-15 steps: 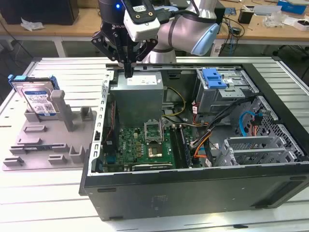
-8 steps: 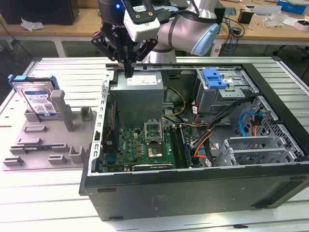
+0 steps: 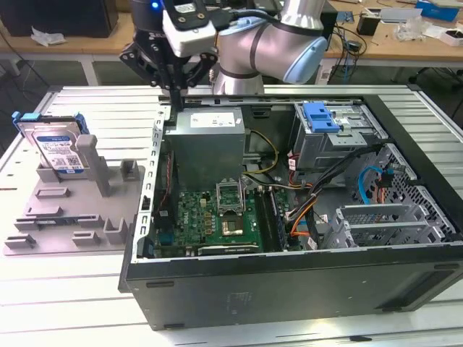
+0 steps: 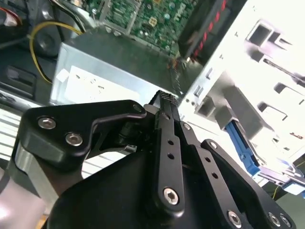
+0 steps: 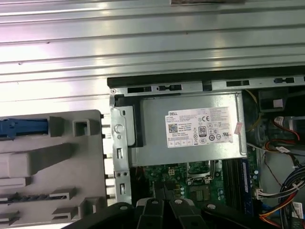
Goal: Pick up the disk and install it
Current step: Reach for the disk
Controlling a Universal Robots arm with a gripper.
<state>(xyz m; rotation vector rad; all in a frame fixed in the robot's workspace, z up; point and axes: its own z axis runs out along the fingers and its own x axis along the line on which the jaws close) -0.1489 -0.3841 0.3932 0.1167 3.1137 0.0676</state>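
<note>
**hand closed and empty over the case, disk standing in the tray**

in the exterior view the arm (image 3: 268, 43) reaches in from the far side. its hand (image 3: 176, 85) points down over the far edge of the open computer case (image 3: 289, 289), just above the power supply (image 3: 210, 141). the fingers meet in a point and carry nothing. the disk (image 3: 58, 148) stands on edge at the far end of the grey fixture tray (image 3: 65, 217), its label facing the camera and its blue carrier showing along the top. the tray lies on the ribbed metal surface (image 3: 72, 303) to the exterior view's left of the case, well apart from the hand. inside the case the motherboard (image 3: 217, 217) lies on the near side of the power supply. a blue bracket (image 3: 322, 116) sits on the drive cage towards the exterior view's right.

in the second wrist view the hand (image 4: 166, 102) is seen close up, with its black fingers pressed together and nothing between them. beyond it are the power supply (image 4: 109, 71), the motherboard (image 4: 143, 14) and the brightly washed-out fixture tray (image 4: 257, 71). a blue strip (image 4: 242, 145) at the tray may be the disk's carrier, but the glare makes that hard to tell.

in the first wrist view the hand (image 5: 162, 210) shows as dark finger links over the motherboard (image 5: 190, 186), beside the power supply (image 5: 190, 129). the fixture tray (image 5: 52, 167) lies just beside the case wall on the surface (image 5: 143, 38). the blue edge of the disk (image 5: 21, 128) sits in the tray, apart from the hand.
</note>
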